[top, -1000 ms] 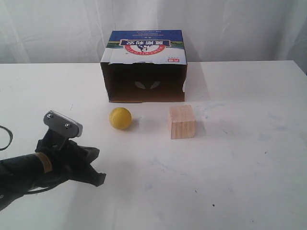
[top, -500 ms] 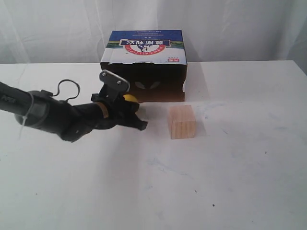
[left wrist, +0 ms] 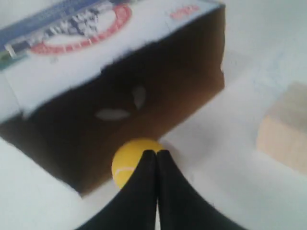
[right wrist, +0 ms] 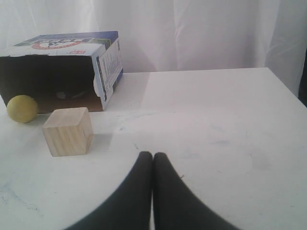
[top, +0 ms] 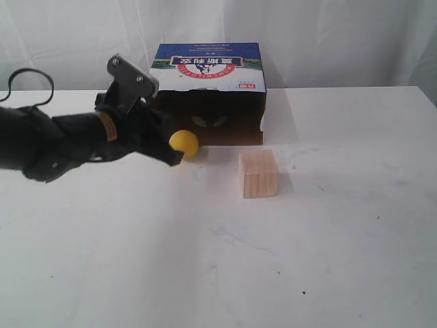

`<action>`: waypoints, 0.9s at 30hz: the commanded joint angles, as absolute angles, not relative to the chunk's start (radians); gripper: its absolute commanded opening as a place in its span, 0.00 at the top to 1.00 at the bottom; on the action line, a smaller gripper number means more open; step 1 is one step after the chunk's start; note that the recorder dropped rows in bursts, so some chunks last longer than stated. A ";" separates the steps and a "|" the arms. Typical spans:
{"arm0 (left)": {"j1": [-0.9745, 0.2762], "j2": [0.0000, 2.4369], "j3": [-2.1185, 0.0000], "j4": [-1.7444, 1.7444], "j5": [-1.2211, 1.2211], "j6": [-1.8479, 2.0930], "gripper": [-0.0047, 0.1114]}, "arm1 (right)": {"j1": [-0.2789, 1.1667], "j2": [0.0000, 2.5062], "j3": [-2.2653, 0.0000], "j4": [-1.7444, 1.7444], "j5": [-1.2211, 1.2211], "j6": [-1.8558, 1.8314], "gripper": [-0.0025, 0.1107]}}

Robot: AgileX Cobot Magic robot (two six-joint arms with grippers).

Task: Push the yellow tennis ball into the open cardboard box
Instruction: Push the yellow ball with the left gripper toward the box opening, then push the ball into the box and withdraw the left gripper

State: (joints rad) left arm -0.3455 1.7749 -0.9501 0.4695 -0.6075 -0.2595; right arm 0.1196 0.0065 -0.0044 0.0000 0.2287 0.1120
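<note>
Ball (top: 184, 142) sits on the table (top: 321, 232) right at the mouth of the box (top: 205, 96), toward the left end of the opening as the outside camera sees it. From my left wrist camera it lies against the lower front edge, half framed by the dark inside. I judge it not yet in, just on the threshold.

My left claw (left wrist: 156, 152) is pinched tight with both fingers pressed together and nothing between them. The tips are up above the table, touching the ball or clear of it; I can't tell which. My right claw (right wrist: 152, 155) is also closed and holding nothing, high over bare table well apart from the ball.

Progress: most of the travel looks done. What's left is a short shove straight into the opening so the ball clears the front edge and ends up inside. Risk as I see it is that the ball is near the left wall of the box, so a skewed push could roll it out past that corner.

Box lies on its side, mouth facing me, blue printed face on top. Inside is dark, with a couple of pale marks on the back wall, and I see nothing lying in it.

Wooden block (top: 259, 173) stands in front of the right end of the mouth, apart from the ball and off the push line.
</note>
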 commanded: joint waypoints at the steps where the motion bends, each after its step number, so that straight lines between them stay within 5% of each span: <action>1: -0.345 1.763 -0.805 0.477 -0.657 -0.261 0.96 | 0.118 0.000 0.000 0.000 0.221 0.110 0.98; 12: -0.345 1.867 -0.723 0.580 -0.776 -0.317 0.96 | 0.118 0.000 0.000 0.000 0.219 0.110 0.98; 21: -0.330 2.087 -1.074 0.368 -0.783 -0.140 0.96 | 0.118 0.000 0.000 0.000 0.221 0.110 0.98; 27: -0.300 1.983 -1.188 0.299 -0.739 -0.157 0.96 | 0.118 0.000 0.000 0.000 0.221 0.110 0.98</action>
